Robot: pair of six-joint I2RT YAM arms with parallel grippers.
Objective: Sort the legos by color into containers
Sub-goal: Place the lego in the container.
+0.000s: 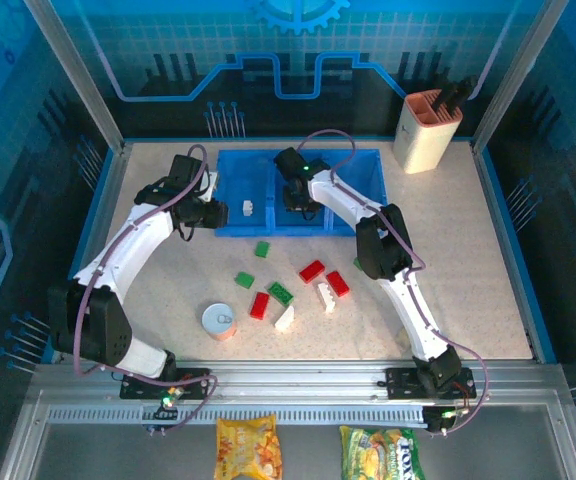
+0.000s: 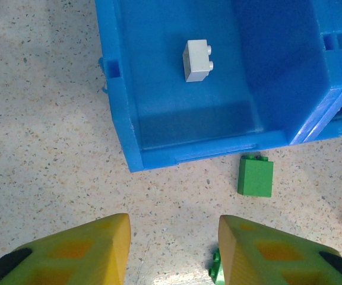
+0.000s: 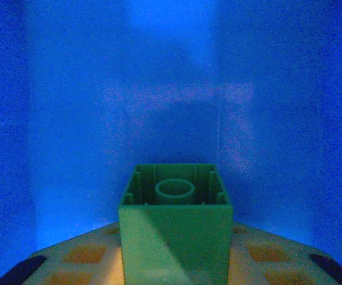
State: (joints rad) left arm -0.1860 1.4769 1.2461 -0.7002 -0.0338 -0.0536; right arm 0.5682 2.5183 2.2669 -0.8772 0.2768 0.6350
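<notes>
The blue three-compartment tray (image 1: 258,229) lies at the back of the table. My right gripper (image 1: 295,196) reaches down into its middle compartment, shut on a green brick (image 3: 175,222) held hollow side up between the fingers, with blue tray walls (image 3: 88,119) all around. A white brick (image 1: 248,209) lies in the left compartment (image 2: 197,60). My left gripper (image 1: 218,213) hovers open at the left edge of the tray (image 2: 174,249). Loose bricks lie mid-table: green (image 1: 262,249), (image 1: 244,281), (image 1: 280,293), red (image 1: 311,270), (image 1: 338,283), (image 1: 259,305), white (image 1: 285,318), (image 1: 325,297).
A round tin can (image 1: 219,321) stands near the front left of the bricks. A beige knife block (image 1: 427,117) stands at the back right corner. In the left wrist view a green brick (image 2: 255,176) lies by the tray's front wall (image 2: 123,119), and another green brick (image 2: 217,270) peeks from behind the right finger.
</notes>
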